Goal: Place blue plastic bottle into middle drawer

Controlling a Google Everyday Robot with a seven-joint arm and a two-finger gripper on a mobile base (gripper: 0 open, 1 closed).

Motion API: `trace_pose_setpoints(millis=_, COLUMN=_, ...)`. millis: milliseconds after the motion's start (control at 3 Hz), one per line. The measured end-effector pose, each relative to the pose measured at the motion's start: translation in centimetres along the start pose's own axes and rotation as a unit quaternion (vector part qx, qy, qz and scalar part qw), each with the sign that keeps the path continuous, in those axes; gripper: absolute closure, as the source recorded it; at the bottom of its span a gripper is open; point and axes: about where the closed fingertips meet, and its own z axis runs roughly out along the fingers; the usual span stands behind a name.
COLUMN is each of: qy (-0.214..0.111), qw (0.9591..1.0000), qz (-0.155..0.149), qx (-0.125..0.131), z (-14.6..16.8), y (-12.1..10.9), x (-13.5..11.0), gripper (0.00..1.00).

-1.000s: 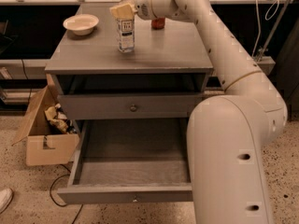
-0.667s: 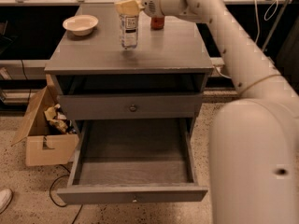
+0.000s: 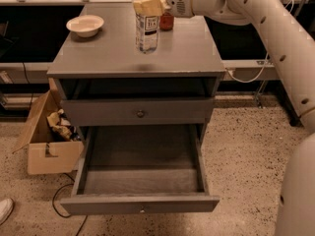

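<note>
Above the grey worktop (image 3: pixel 113 53) hangs the blue plastic bottle (image 3: pixel 146 33), upright, with the hand (image 3: pixel 150 6) clamped on its top. Below, the middle drawer (image 3: pixel 142 181) is pulled out (ready), so carrying and lowering are left.

White bowl (image 3: pixel 85 25), red can (image 3: pixel 166 21) on cabinet top (image 3: pixel 108 50), can beside the gripper (image 3: pixel 150 6); cardboard box (image 3: pixel 47 154) on floor.

Shows the blue plastic bottle (image 3: pixel 146 31), clear with a white dark-printed label, upright just above the cabinet top (image 3: pixel 108 53), its top clasped by the gripper (image 3: pixel 150 5). Shows the middle drawer (image 3: pixel 142 178) pulled open below, flat grey floor exposed, small knob on its front panel.
</note>
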Motion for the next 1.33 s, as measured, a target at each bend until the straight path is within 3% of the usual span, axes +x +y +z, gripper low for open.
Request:
trace_pose_setpoints(millis=333, qy=0.000, qw=1.0000, qz=0.000, qx=0.000, z=0.0, y=0.0, x=0.0, gripper=1.00)
trace_pose_setpoints(millis=667, qy=0.002, qw=0.9997, qz=-0.013, qx=-0.021, z=0.2, y=2.5, x=0.3, gripper=1.00)
trace_pose_setpoints(millis=1000, qy=0.005, qw=0.9976, qz=-0.036, qx=-0.059, z=0.1, y=8.7, x=1.7, gripper=1.00)
trace_pose_setpoints(millis=1333, qy=0.011, qw=0.9956, qz=-0.041, qx=-0.084, z=0.6, y=13.7, x=5.2, gripper=1.00)
